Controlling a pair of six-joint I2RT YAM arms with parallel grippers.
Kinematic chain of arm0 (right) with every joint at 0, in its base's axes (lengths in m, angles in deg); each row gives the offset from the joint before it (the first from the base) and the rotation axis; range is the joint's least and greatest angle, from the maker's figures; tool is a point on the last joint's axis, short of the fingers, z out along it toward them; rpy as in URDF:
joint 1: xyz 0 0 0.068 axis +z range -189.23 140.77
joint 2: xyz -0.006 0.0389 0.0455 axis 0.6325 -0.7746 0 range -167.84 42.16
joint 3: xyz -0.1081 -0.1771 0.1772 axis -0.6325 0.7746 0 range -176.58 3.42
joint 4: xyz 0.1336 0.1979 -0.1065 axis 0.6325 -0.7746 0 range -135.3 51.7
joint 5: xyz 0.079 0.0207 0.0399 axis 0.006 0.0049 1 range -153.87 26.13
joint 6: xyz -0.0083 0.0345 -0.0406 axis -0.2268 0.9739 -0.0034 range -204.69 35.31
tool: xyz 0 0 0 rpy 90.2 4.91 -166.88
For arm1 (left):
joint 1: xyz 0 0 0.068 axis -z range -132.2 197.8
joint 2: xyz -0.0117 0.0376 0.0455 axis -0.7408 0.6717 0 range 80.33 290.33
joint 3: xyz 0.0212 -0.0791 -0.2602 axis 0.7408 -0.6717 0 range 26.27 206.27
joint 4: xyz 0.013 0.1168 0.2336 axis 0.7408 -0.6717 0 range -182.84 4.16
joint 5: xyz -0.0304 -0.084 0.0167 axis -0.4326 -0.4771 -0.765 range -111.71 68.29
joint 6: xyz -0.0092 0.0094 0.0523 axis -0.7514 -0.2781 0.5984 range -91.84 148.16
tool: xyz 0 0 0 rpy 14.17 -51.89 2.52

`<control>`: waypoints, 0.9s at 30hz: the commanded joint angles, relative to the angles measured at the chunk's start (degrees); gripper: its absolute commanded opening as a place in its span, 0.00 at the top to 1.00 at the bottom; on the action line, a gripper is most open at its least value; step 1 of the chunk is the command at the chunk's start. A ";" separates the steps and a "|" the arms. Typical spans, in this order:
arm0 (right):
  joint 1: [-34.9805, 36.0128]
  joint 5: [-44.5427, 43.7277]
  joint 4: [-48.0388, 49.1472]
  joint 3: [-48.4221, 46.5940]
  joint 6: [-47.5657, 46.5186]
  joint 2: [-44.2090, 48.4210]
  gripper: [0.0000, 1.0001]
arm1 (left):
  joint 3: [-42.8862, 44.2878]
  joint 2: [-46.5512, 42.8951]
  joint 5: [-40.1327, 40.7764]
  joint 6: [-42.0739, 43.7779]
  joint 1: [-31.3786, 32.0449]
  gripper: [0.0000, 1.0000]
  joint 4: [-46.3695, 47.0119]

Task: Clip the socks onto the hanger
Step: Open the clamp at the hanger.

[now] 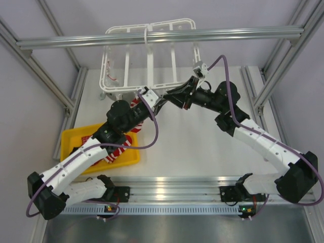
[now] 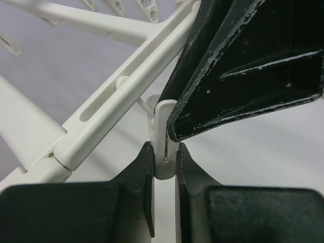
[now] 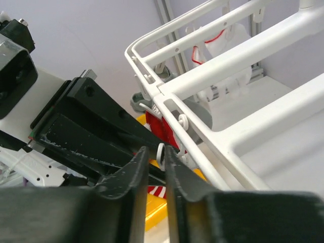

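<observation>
- White plastic clip, hanging under the hanger's near rail, is pinched by the left gripper.
- Right gripper: fingers pressed nearly together at the clip's top; whether they grip it, cannot tell.
- Red sock lies just below that rail; clipped or not, cannot tell.
- Judgement: hold the clip steady and spread it fully before feeding fabric in.
- No readable writing.

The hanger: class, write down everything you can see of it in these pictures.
The hanger is a white plastic rectangle with rounded corners, parallel crossbars and small dangling clips. It hangs from the aluminium rail. A pale cloth with red trim hangs on it. The left gripper pinches one clip at its near edge; the right gripper grips it too.
</observation>
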 commanded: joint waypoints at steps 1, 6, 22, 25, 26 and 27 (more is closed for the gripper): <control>1.20 -0.20 -1.85 -2.11 2.05 1.45 0.78 | 1.62 0.24 0.37 -0.55 0.35 0.97 4.89; -0.38 -8.03 -0.55 0.70 10.31 3.47 0.47 | 1.10 -0.28 0.55 -1.26 0.43 1.00 4.72; -0.65 -13.74 -2.65 1.23 17.53 3.29 0.45 | 0.31 -1.16 0.63 -3.28 0.35 1.00 5.24; -0.74 -15.24 -2.82 1.85 16.39 5.05 0.46 | 0.13 -1.43 1.08 -3.37 0.35 1.00 5.07; -0.74 -14.98 -3.69 1.85 15.86 5.57 0.47 | 0.04 -1.43 0.99 -3.37 0.35 1.00 5.07; -0.74 -14.89 -4.14 1.94 15.60 5.84 0.48 | -0.05 -1.43 0.90 -3.28 0.35 1.00 5.07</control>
